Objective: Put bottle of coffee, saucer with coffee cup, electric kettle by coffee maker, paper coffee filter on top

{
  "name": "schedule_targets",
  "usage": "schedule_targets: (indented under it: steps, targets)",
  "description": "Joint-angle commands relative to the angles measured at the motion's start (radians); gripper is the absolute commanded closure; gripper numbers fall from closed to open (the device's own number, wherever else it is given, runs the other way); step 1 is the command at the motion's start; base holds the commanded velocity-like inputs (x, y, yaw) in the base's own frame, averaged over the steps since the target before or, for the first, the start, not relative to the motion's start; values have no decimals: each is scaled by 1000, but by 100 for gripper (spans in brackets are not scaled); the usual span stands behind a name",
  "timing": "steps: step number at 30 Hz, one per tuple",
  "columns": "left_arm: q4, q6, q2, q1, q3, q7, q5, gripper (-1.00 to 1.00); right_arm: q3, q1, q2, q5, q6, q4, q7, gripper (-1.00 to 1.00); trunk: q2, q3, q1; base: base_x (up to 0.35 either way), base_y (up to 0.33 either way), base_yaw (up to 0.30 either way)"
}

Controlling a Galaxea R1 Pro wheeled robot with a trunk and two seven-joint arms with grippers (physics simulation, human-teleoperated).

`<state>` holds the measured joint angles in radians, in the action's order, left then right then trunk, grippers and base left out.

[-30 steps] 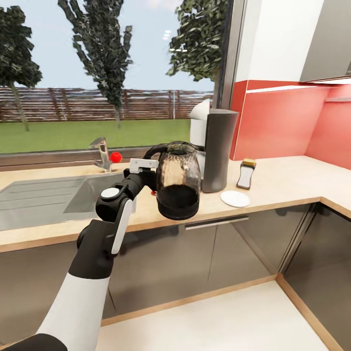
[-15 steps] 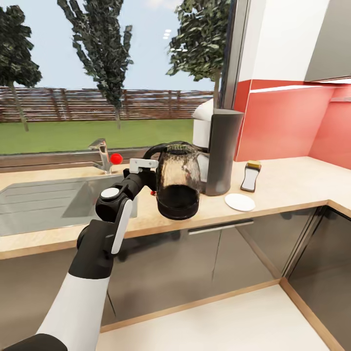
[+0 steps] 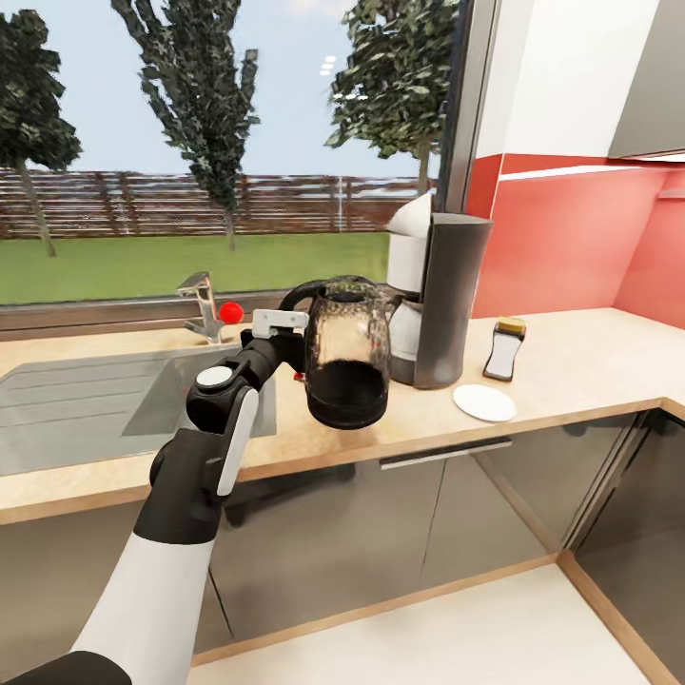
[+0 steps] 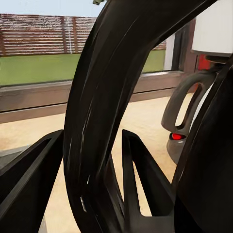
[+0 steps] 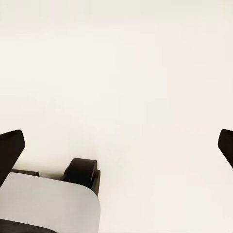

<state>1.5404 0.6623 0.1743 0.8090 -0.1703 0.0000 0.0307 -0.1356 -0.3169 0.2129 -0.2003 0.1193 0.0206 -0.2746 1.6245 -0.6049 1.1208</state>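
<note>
Glass-bodied electric kettle [image 3: 348, 352] with black base, mid-frame, carried by its loop handle in the left claw [image 3: 285, 328].
Held above the beige wood-grain worktop [image 3: 571, 366], probably to land beside the tall dark grey coffee maker [image 3: 442, 297]; right claw [image 5: 116, 141] spread wide, empty.

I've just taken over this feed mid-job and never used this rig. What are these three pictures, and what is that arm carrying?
The big picture comes from the robot's head, looking down over a kitchen. The white and black arm is its left one; the left tool is shut on the handle of the electric kettle, held in the air at the front edge of the kitchen countertop. On that top stand the coffee maker, the bottle of coffee and the saucer, with a sink at the left. The left wrist camera looks along its fingers at the kettle handle. The right wrist camera shows the right tool's dark fingertips wide apart over a pale surface.
</note>
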Motion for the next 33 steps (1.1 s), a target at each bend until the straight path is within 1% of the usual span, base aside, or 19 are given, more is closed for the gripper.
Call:
schedule_targets:
  steps: [1, 9, 18, 25, 27, 31, 33]
  targets:
    - [1, 5, 0, 1, 0, 0, 3, 100, -9, -1, 0, -10, 3, -1, -3, -100, 1, -1, 0, 33, 23, 0]
    - [1, 5, 0, 1, 0, 0, 3, 100, -9, -1, 0, -10, 3, -1, -3, -100, 1, -2, 0, 36, 5, 0]
    - [1, 5, 0, 1, 0, 0, 3, 100, -9, -1, 0, -10, 3, -1, -3, -100, 1, -13, 0, 1, 0, 0]
    - [1, 5, 0, 0, 0, 0, 3, 100, -9, -1, 0, -10, 3, -1, -4, -100, 1, -14, 0, 0, 0, 0]
    - [1, 5, 0, 1, 0, 0, 3, 100, -9, -1, 0, -10, 3, -1, -5, -100, 15, -20, 8, 0, 0, 0]
    - [1, 5, 0, 1, 0, 0, 3, 100, -9, -1, 0, -10, 3, -1, -5, -100, 15, -20, 8, 0, 0, 0]
    - [1, 5, 0, 1, 0, 0, 3, 100, -9, -1, 0, -10, 3, -1, -4, -100, 29, -26, 15, 0, 0, 0]
